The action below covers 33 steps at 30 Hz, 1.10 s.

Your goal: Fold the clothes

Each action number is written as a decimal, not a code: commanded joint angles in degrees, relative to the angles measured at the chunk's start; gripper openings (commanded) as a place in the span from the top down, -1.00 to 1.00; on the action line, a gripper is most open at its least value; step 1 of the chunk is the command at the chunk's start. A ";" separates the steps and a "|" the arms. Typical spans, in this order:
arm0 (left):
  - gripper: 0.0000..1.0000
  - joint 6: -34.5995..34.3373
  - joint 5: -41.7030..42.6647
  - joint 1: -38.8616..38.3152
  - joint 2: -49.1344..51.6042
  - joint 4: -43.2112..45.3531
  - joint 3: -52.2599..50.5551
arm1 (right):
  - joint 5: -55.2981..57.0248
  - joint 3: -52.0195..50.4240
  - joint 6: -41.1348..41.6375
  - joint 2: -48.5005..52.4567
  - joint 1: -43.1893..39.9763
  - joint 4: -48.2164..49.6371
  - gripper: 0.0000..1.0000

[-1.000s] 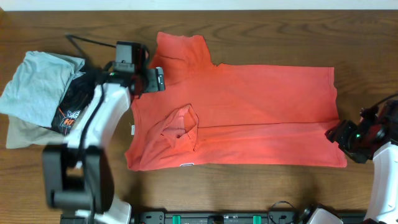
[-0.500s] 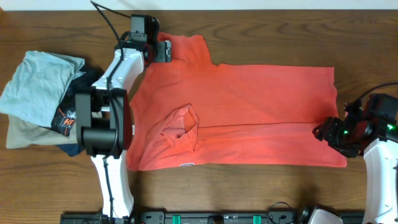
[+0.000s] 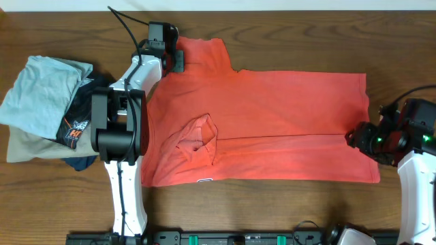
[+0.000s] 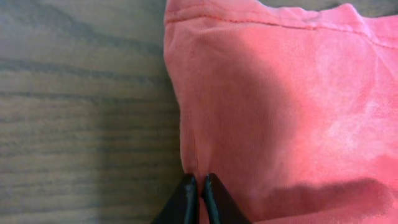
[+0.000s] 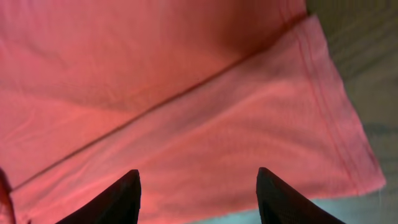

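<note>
The clothes, a coral-red T-shirt, lie spread across the table, lower edge folded up and neck area bunched at the left. My left gripper is at the far-left sleeve. In the left wrist view its tips are shut, pinching the sleeve's edge where it meets the wood. My right gripper hovers over the shirt's right hem. In the right wrist view it stands open above the folded band of cloth, with nothing between the fingers.
A pile of other garments sits at the left: a light grey-blue one on top, black and tan beneath. Bare wooden table surrounds the shirt. A black cable trails from the left arm.
My left gripper travelled from the shirt's left side up to the far sleeve and shut on its edge. My right gripper edged left over the hem.
</note>
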 commanded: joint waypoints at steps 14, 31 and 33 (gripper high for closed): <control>0.88 -9.88 10.01 -0.24 -13.97 -27.58 0.79 | 2.80 1.62 0.13 23.63 2.99 37.38 -0.46; 0.88 -9.86 9.99 -0.24 -13.84 -33.79 -0.07 | 10.67 28.20 -5.20 44.65 6.03 31.80 -0.65; 0.87 -9.86 9.97 -0.24 -13.84 -33.75 -0.15 | 11.82 28.17 -5.18 45.55 6.03 32.59 -0.64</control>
